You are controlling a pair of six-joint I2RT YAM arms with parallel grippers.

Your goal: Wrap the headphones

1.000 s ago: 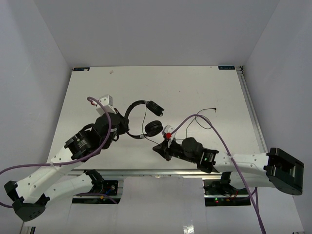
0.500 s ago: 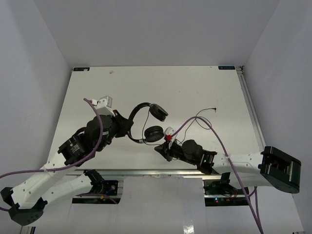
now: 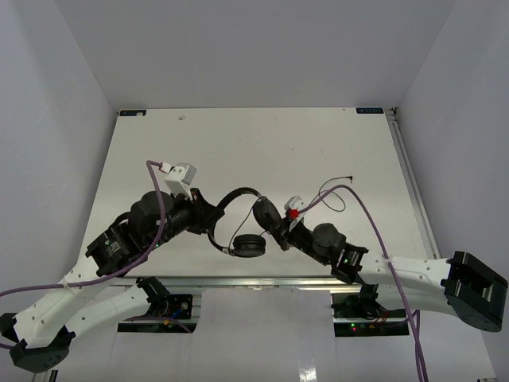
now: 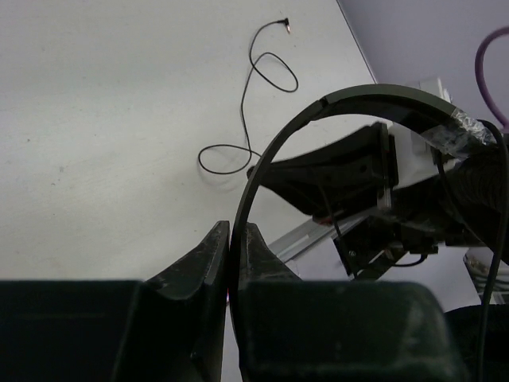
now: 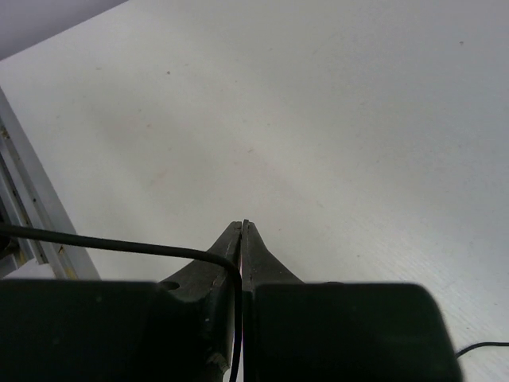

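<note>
While the left end effector (image 4: 231,237) stays out of reach of nothing else, we find it clamped shut on the thin headband (image 4: 274,155) of the headphones (image 3: 238,192), which sit between the two arms near the front edge of the counter (image 3: 262,143). One earcup (image 3: 248,246) hangs lower, toward that edge; the other earcup (image 3: 266,213) is just beside the right end effector (image 5: 242,229). Its fingers are pressed together, pinching the thin dark cord (image 5: 103,242). Farther right, we see the slack cord lying in loose loops on the counter, ending at the plug (image 3: 352,178).
</note>
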